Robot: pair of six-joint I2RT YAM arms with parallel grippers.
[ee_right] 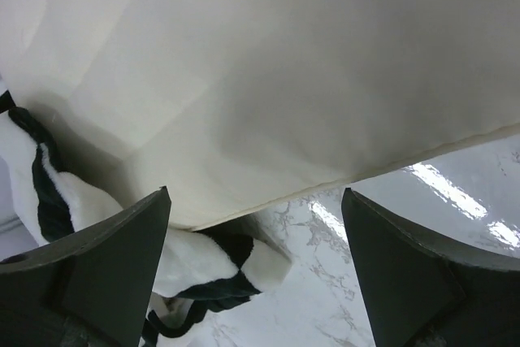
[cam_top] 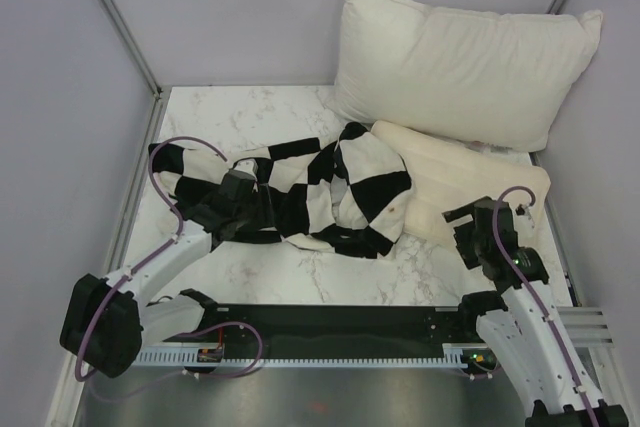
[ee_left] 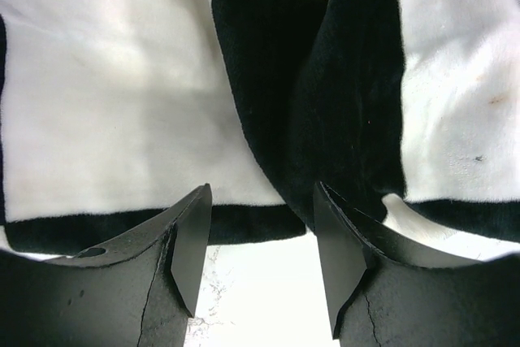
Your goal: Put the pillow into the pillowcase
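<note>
Left wrist: left fingers [ee_left: 187,241] apart, pillowcase [ee_left: 122,103] just beyond their tips; right fingers [ee_right: 114,258] apart, pillow [ee_right: 284,79] edge ahead.

Nothing for you to read here: no legible text, label, brand, number or sign in any of three views.
</note>
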